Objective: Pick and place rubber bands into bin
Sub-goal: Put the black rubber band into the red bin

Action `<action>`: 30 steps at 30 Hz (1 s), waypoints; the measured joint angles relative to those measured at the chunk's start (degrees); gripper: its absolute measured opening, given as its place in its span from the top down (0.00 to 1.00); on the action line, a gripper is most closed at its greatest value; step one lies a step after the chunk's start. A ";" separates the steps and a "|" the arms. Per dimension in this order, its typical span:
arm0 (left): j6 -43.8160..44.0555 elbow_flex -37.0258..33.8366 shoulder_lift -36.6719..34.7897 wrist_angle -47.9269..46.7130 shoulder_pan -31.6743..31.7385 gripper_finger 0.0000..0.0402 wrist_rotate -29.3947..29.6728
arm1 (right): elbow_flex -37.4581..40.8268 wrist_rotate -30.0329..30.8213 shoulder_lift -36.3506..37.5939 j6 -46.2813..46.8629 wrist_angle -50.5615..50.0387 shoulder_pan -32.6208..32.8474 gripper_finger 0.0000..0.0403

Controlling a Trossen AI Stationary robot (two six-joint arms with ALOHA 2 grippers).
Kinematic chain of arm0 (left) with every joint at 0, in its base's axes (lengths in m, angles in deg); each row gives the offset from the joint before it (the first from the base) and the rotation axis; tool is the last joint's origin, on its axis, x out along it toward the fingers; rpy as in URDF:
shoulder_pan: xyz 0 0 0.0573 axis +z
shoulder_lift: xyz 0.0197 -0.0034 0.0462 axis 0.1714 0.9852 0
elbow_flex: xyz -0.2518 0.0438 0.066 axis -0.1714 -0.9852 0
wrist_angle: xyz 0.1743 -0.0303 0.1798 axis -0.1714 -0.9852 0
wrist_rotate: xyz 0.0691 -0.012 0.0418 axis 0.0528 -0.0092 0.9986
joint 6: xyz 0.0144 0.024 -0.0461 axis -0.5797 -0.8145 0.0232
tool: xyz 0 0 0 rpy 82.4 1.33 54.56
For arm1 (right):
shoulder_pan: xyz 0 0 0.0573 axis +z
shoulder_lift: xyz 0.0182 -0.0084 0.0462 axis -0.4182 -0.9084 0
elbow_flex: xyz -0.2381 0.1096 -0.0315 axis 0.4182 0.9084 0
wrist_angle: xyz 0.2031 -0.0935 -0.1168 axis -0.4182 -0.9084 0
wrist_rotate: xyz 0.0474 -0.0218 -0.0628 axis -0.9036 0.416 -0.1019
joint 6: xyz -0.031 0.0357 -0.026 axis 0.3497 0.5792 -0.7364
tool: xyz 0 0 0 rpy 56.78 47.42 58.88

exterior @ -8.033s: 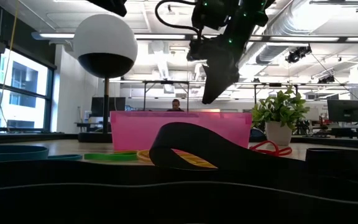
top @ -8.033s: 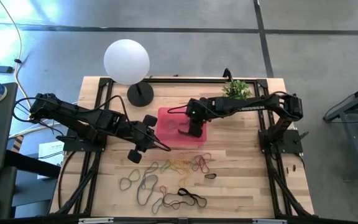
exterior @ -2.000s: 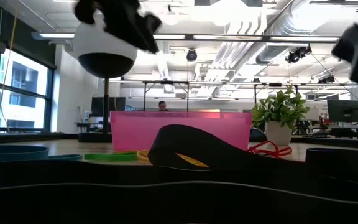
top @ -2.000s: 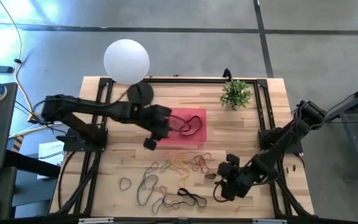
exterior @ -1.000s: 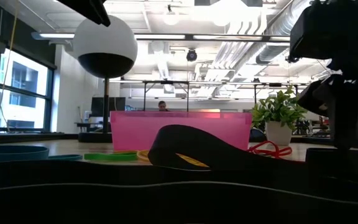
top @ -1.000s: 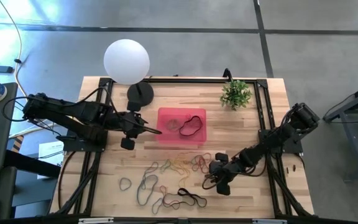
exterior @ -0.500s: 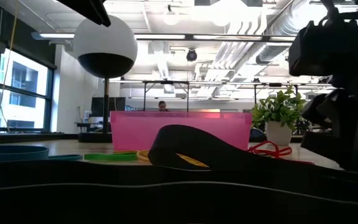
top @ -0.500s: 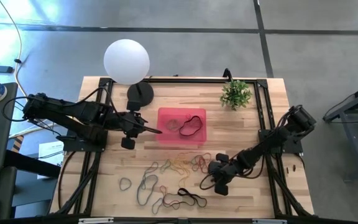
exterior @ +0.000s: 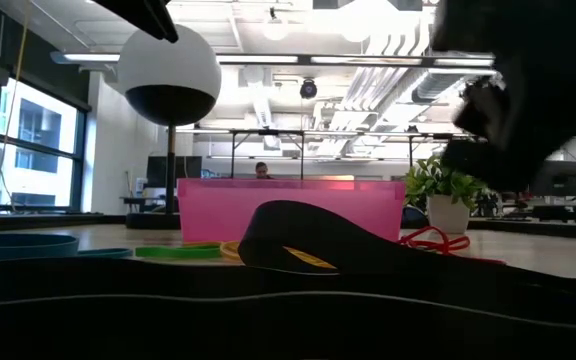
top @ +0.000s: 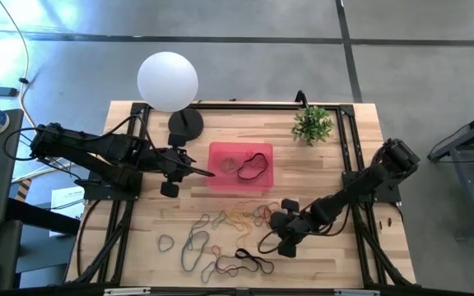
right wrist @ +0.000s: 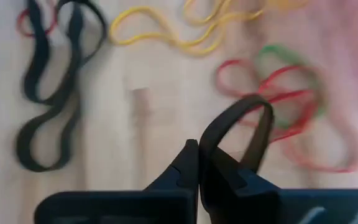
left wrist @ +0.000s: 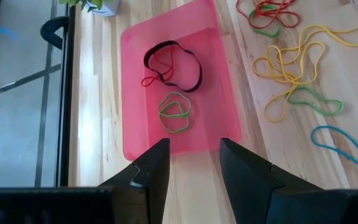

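The pink bin (top: 220, 181) stands mid-table and holds a black, a red and a green rubber band (left wrist: 174, 112). Many loose rubber bands (top: 237, 218) lie on the wood nearer the front edge: yellow, red, green and black ones. My right gripper (top: 271, 222) is at the right end of that pile, shut on a small black band (right wrist: 253, 121). My left gripper (left wrist: 194, 163) hovers open at the bin's left side (top: 208, 174), with nothing between its fingers. My right gripper pinches the black band at one spot on its loop (right wrist: 211, 140) between its two shut fingertips. The rest of the band stands out past the fingertips as an open loop. The fingers slant down from the table's right side.
A white globe lamp (top: 168, 80) stands at the far left and a small potted plant (top: 313, 123) at the far right. Long black bands (top: 245, 261) lie near the front edge. Bare wood lies between the bin and the pile.
My right gripper has shut on the small black band at the pile's right end. It has moved toward the table's front edge and come down. The band has left the spot where it lay. My left gripper has stayed open.
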 joint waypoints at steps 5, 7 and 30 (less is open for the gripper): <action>0.00 0.00 0.02 0.19 0.00 0.68 0.00 | -5.51 4.85 2.30 -7.71 -9.35 -4.31 0.99; 0.00 0.00 0.02 0.54 0.00 0.68 0.08 | -6.76 5.30 2.95 -11.39 -10.74 -7.18 0.99; 0.54 0.00 0.02 2.37 0.00 0.68 -0.18 | -7.55 -17.56 0.21 -26.01 -3.64 -44.58 0.86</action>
